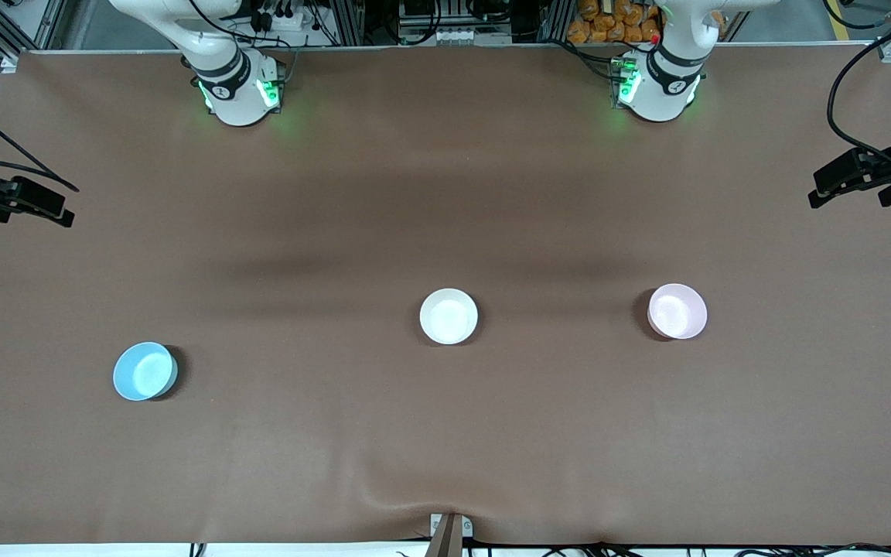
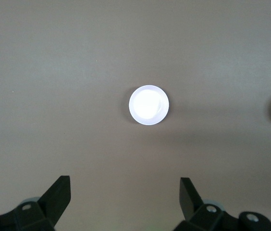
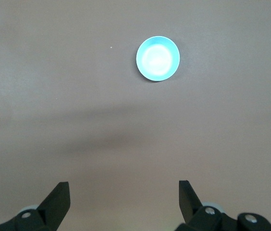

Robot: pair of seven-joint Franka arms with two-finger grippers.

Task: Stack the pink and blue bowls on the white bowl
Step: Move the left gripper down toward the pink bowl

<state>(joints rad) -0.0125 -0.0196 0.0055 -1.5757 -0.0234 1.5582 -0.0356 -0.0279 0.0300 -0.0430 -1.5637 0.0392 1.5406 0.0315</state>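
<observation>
Over the brown table (image 1: 445,193), the left gripper (image 2: 125,192) and right gripper (image 3: 124,192) hang wide and empty, so stacking is unstarted and the next move likely calls for descending on the pink bowl (image 1: 677,311) or blue bowl (image 1: 145,371), well apart from the white bowl (image 1: 448,316) between them.

A wide table covered in a smooth brown mat (image 1: 445,193) carries three small round smooth bowls, all upright and well apart from one another. The plain white bowl (image 1: 448,316) sits near the middle of the table, the pale pink bowl (image 1: 677,311) lies toward the left arm's end at about the same depth, and the light sky-blue bowl (image 1: 145,371) lies toward the right arm's end, somewhat nearer to the front camera than the other two. The mat shows a slight wrinkle at its edge nearest the front camera.
</observation>
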